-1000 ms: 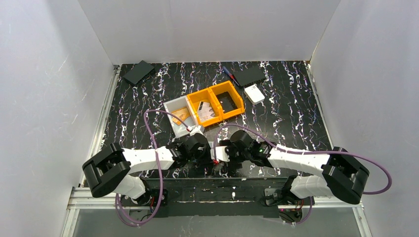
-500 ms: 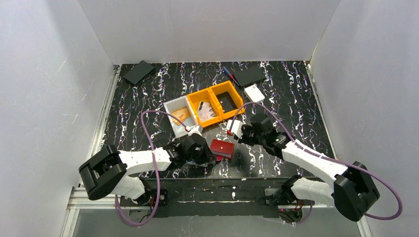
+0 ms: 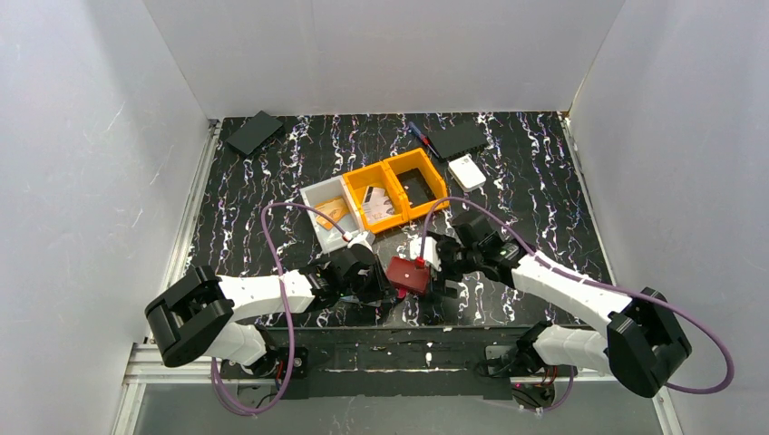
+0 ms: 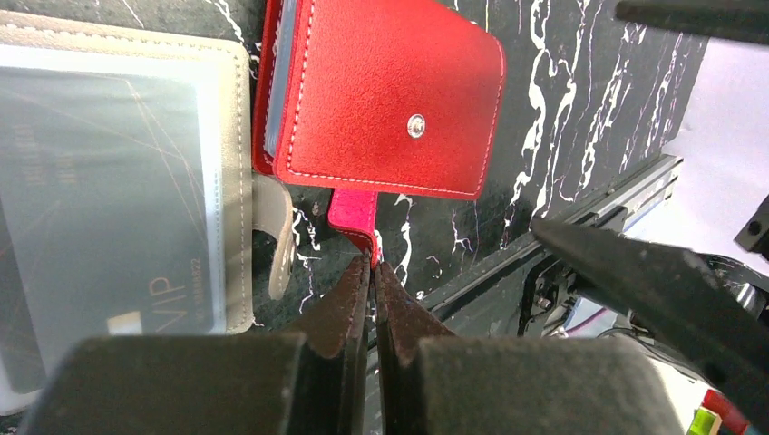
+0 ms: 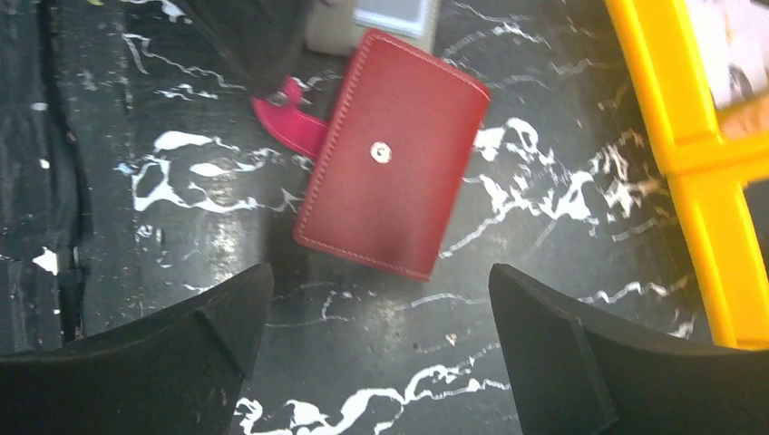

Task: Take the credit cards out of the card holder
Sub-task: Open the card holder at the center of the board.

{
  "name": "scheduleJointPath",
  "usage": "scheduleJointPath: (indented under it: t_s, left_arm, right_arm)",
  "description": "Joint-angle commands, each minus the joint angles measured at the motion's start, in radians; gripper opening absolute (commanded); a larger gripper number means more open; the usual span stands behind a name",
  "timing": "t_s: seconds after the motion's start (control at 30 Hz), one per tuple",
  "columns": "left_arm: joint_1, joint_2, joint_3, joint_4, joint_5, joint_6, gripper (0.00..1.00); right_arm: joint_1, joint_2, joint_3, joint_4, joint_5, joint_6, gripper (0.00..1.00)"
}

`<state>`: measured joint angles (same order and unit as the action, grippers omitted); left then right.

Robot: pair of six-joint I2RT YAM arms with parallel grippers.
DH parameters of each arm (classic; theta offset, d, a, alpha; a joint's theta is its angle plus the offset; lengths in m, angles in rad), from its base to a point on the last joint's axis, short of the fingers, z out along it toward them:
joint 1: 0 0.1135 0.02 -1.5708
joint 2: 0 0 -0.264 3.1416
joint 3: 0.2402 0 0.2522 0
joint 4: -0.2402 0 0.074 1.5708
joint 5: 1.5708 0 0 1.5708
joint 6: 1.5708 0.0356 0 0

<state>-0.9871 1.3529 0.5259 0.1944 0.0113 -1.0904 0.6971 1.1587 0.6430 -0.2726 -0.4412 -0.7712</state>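
The card holder (image 3: 408,275) lies red side up, its snap stud showing, between my two grippers; it also shows in the left wrist view (image 4: 390,100) and the right wrist view (image 5: 390,154). My left gripper (image 4: 372,263) is shut on the holder's red strap tab (image 4: 354,210). A beige-edged clear sleeve holding a greyish credit card (image 4: 109,181) lies separately to the holder's left. My right gripper (image 5: 381,344) is open and empty, hovering just short of the holder's edge. In the top view the left gripper (image 3: 385,288) is left of the holder and the right gripper (image 3: 435,272) is right of it.
A grey bin (image 3: 317,195) with a tan-orange card (image 3: 332,212) and a double orange bin (image 3: 433,195) with a card (image 3: 379,203) stand behind the holder. Black boxes (image 3: 254,131) (image 3: 456,139), a pen (image 3: 417,134) and a white device (image 3: 466,171) lie at the back.
My right gripper left the left gripper, swung to the back right, then came back down-left beside the holder. The red holder came into sight. The left gripper stayed put.
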Motion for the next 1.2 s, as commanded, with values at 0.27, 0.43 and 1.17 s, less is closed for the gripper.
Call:
scheduleJointPath:
  t_s: [0.27, 0.43, 1.17]
  left_arm:
    - [0.003, -0.025, 0.005, 0.009, 0.056, -0.005, 0.00]
    - [0.004, -0.018, 0.005, 0.021, 0.068, -0.013, 0.00]
    - [0.003, -0.065, -0.044, 0.025, 0.073, -0.009, 0.00]
  right_arm:
    - [0.214, 0.107, -0.031, 0.170, 0.172, -0.003, 0.98]
    - [0.243, 0.168, -0.019, 0.215, 0.291, 0.039, 0.84]
    - [0.127, 0.166, 0.036, 0.233, 0.343, 0.201, 0.01]
